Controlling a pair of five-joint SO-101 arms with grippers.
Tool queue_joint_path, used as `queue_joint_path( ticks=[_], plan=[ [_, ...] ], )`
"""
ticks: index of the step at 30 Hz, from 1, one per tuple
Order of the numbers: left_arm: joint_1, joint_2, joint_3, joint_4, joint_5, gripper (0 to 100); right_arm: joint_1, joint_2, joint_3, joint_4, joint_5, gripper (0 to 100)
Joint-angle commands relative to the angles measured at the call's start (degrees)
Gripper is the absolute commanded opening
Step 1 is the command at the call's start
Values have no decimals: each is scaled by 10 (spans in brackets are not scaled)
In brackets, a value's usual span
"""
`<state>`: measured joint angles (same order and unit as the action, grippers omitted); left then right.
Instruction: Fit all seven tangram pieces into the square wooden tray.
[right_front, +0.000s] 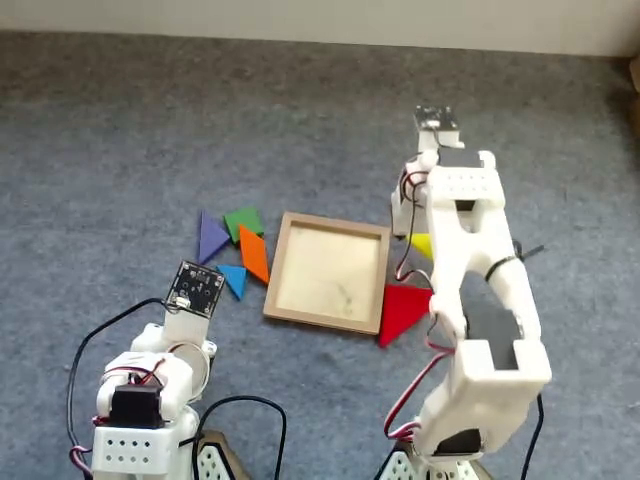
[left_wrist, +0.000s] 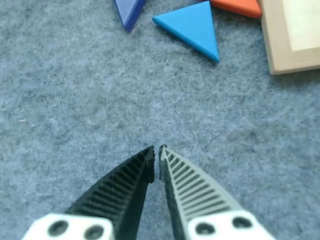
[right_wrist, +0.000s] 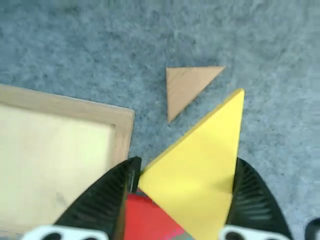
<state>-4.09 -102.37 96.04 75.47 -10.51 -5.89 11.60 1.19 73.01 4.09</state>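
The square wooden tray (right_front: 283, 268) lies mid-table with nothing inside it. To its left lie a purple triangle (right_front: 210, 237), a green piece (right_front: 243, 222), an orange parallelogram (right_front: 254, 254) and a blue triangle (right_front: 233, 279). A red triangle (right_front: 403, 308) rests against the tray's right side. My right gripper (right_wrist: 186, 167) is shut on the yellow triangle (right_wrist: 200, 160), one finger on each edge, beside the tray's corner (right_wrist: 122, 132) and partly over the red triangle (right_wrist: 145, 220). A small bare-wood triangle (right_wrist: 187, 87) lies just beyond. My left gripper (left_wrist: 156, 150) is shut and holds nothing, over carpet short of the blue triangle (left_wrist: 192, 28).
The table is covered in grey carpet. The right arm (right_front: 470, 260) stretches over the area right of the tray and hides part of the yellow triangle (right_front: 422, 245). The left arm's base and cables (right_front: 140, 400) sit at the lower left.
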Motion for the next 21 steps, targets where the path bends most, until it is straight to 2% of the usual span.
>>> queue_joint_path(
  ticks=[1,3,12,17,21],
  plan=[
    [3,-15,11,3,4,46,-27,-83,-22,37,-5,180],
    [3,-15,11,3,4,46,-50,-102,-22,63,-18,180],
    [3,-15,11,3,4,46,-150,-91,-22,88,-180,180],
    [3,-15,11,3,4,46,-159,-87,-22,89,-182,180],
    [3,-15,11,3,4,46,-143,-87,-23,134,-177,180]
  ],
)
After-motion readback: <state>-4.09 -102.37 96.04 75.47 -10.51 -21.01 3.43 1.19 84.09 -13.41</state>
